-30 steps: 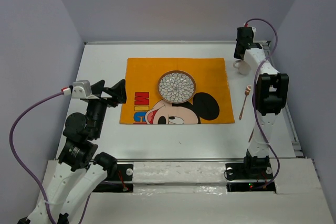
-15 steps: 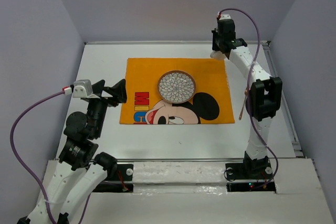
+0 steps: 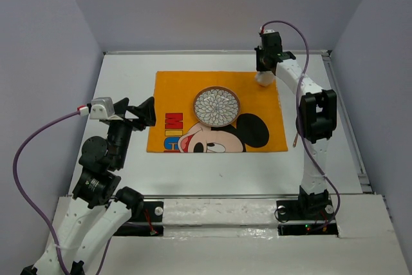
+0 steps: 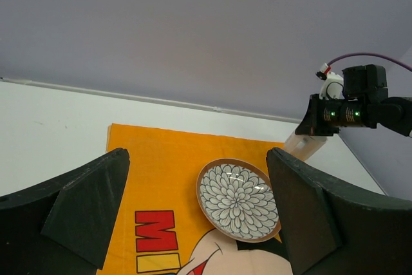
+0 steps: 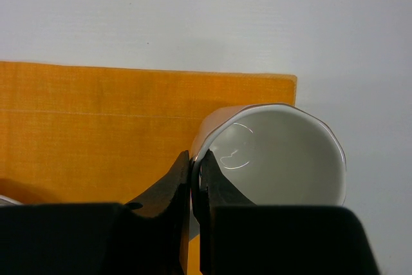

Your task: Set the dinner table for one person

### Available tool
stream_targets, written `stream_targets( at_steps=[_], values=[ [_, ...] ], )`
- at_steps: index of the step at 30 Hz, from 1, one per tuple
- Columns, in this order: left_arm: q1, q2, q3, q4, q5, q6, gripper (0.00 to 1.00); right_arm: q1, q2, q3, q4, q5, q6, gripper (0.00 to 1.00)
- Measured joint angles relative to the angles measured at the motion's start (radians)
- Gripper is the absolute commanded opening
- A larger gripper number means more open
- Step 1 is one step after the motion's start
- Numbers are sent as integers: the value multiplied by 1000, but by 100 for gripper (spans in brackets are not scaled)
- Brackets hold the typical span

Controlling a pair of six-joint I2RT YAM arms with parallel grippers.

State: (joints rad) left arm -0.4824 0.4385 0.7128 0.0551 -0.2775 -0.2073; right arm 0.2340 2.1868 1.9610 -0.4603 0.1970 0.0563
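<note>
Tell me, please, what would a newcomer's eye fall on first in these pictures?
The bright orange placemat with its cartoon mouse, spread across the middle of the white dinner table, stands out first, with a petal-patterned plate lying on its far half. Next comes the right claw, pinching the rim of a white cup at the mat's far right corner.

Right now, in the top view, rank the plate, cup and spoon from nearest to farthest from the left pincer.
1. plate, mid placemat.
2. cup, at the placemat's far right corner, in the right pincer.
3. spoon, right of the placemat, partly hidden.
</note>
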Motion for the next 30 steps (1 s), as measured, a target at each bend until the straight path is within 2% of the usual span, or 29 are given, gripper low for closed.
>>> stream_targets(
  at_steps=[8,10,14,19,25,30],
  values=[
    [0,0,0,0,0,0,99,0,0,0,-4,-11,0,1],
    [0,0,0,0,0,0,99,0,0,0,-4,-11,0,5],
    [0,0,0,0,0,0,99,0,1,0,-5,-16,2,30],
    [0,0,0,0,0,0,99,0,2,18,-5,-15,-3,37],
    [0,0,0,0,0,0,99,0,2,66,-2,-13,-8,40],
    [0,0,0,0,0,0,99,0,-1,67,-6,0,-5,48]
  ],
)
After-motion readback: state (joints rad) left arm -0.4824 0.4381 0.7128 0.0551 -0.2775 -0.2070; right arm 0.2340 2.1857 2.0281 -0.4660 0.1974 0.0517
